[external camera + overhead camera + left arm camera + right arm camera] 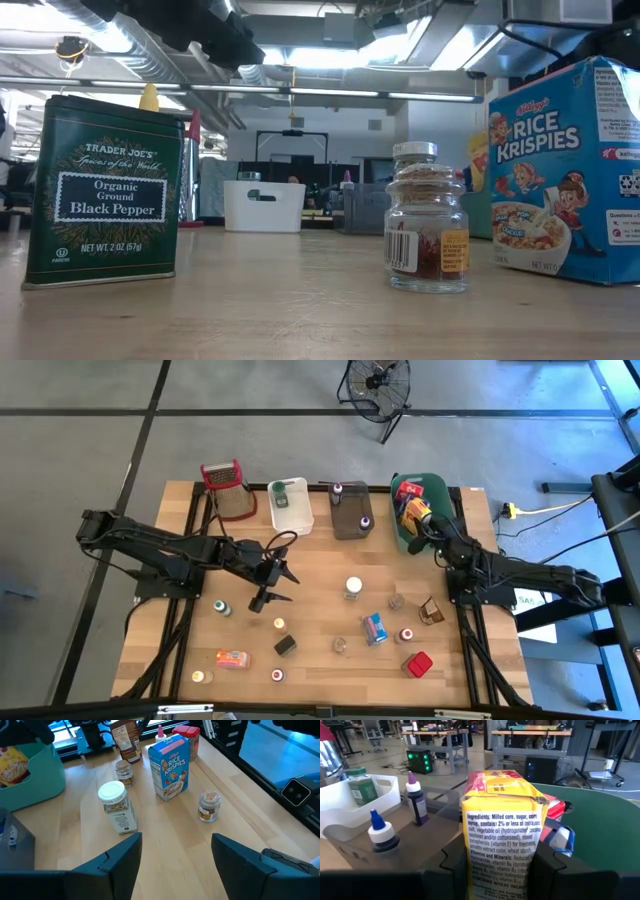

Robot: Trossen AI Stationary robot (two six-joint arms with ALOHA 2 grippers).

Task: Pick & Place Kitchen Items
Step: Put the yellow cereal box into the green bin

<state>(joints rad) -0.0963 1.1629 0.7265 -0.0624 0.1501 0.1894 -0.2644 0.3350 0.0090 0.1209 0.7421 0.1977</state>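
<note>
My right gripper (420, 522) is shut on a yellow food box (502, 820) over the green tub (440, 488) at the table's far right. A red box (555, 807) lies in the tub behind the yellow one. My left gripper (175, 845) hangs open above the table's middle left (279, 588), with nothing between its fingers. Ahead of it, each on its base on the table, stand a white-capped spice jar (116, 807), a blue Rice Krispies box (170, 767) and a small glass jar (209, 806). My right gripper pinches the yellow box between its two fingers (454, 865), one on each side of the box's lower part (475, 870). The fingers reach in nearly level from the table's right side. The box stands upright in the hold; its underside is hidden.
At the far edge stand a white tub (290, 508) with a green jar, a grey tub (350, 512) with two small dropper bottles, and a red-topped grater (226, 488). Small jars, boxes and a black pepper tin (105, 190) are scattered over the table's near half.
</note>
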